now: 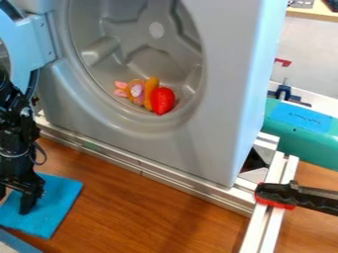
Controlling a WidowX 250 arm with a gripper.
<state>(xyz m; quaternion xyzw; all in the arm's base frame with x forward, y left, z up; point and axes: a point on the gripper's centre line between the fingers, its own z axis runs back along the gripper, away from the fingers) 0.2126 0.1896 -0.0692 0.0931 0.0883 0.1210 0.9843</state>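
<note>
Well, blue cloth [61, 203] lies flat beneath black fingers [27, 201].

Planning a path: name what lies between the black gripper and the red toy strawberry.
Between gripper and strawberry, the camera view shows blue cloth, brown wooden tabletop, a silver metal rail and a grey plastic panel.

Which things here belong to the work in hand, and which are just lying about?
Likely in the work, by nearness:
gripper, lower left
blue cloth beneath it

Likely just lying about:
red toy and multicoloured toy, inside the grey drum
black-handled clamp on metal rails
</note>
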